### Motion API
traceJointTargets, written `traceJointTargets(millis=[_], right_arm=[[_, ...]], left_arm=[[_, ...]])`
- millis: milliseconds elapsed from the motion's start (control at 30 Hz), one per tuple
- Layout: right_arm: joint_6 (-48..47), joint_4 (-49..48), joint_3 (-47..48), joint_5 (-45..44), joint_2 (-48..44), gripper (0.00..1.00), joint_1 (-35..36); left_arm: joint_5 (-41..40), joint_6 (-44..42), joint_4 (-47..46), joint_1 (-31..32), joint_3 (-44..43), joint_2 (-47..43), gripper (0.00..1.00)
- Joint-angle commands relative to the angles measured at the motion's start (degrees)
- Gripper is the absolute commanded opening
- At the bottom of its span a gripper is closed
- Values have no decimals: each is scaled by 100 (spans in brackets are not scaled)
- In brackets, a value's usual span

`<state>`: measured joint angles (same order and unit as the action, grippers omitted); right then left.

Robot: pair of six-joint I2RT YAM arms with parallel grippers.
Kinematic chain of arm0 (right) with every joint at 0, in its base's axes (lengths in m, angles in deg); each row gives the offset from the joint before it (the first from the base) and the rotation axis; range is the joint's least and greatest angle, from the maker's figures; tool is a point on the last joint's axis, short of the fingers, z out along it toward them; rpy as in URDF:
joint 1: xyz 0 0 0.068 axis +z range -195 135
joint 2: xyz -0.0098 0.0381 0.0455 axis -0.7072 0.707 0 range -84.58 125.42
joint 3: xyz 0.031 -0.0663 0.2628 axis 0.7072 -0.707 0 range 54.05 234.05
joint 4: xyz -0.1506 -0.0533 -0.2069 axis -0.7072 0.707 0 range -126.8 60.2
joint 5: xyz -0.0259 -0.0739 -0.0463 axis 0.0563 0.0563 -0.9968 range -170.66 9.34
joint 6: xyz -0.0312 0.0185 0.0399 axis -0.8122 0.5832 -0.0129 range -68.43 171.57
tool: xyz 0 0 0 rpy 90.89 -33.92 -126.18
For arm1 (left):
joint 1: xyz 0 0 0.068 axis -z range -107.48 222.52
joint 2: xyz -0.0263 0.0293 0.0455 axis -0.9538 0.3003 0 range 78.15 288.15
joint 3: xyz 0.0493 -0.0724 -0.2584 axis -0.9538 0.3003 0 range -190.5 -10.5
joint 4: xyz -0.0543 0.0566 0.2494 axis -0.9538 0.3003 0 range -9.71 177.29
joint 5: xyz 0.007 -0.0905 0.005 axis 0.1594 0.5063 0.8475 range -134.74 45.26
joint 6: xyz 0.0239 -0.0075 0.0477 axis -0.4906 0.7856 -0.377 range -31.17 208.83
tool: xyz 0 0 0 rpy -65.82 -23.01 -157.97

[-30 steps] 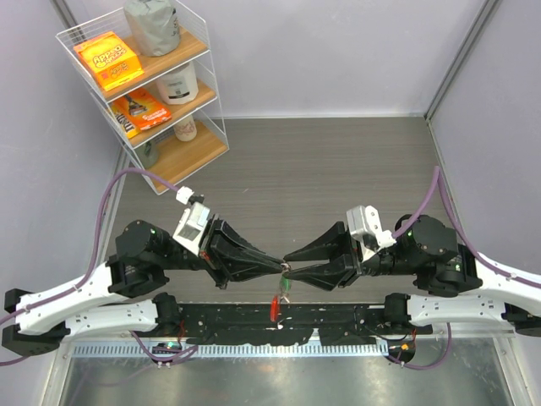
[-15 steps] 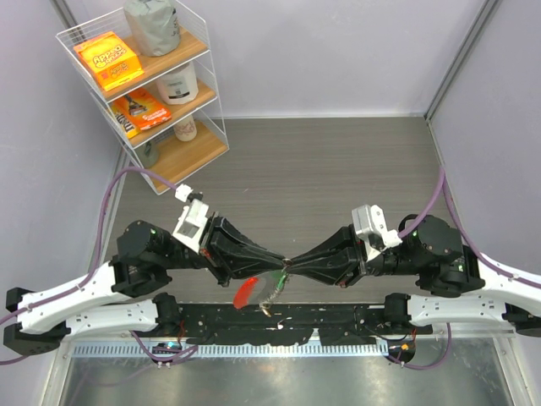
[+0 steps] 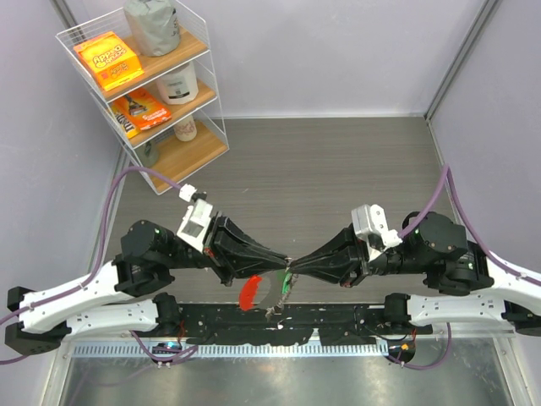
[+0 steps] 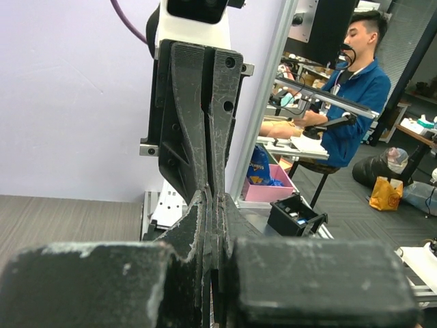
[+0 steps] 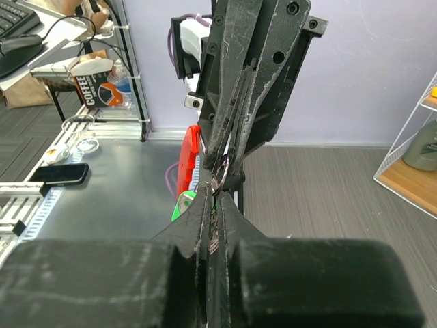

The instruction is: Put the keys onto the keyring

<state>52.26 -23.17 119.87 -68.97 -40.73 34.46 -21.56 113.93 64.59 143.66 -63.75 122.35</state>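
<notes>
Fingers of the left gripper (image 3: 281, 266) are pinched shut on the keyring (image 3: 249, 292); the right gripper (image 3: 294, 270) meets the left gripper tip to tip, likewise closed on the keyring; the green key (image 5: 179, 206) hangs just below the left gripper's tip.

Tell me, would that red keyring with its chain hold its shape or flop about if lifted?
Probably floppy: the keyring dangles below the pinched tips of the left gripper and right gripper, its red loop slanted sideways. The loop itself looks like rigid plastic. It seems light, since a fingertip pinch carries it, green key included.
</notes>
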Motion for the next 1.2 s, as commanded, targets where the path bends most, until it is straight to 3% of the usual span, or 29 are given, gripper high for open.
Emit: traceJointTargets(millis=[0,133,300,700,1167], right_arm=[[-42,201,484,-26,88,6,26],[-42,579,730,36,202,6,26],[-43,1097,1090,80,378,6,26],[-244,2416,1794,203,861,6,26],[-368,2724,1653,835,888,6,34]], left_arm=[[265,-32,181,23,-167,53,4],[582,21,655,15,-404,220,20],[925,-23,1454,15,-712,361,31],[820,-234,2659,15,-1073,176,33],[697,-383,3407,15,-1460,229,35]])
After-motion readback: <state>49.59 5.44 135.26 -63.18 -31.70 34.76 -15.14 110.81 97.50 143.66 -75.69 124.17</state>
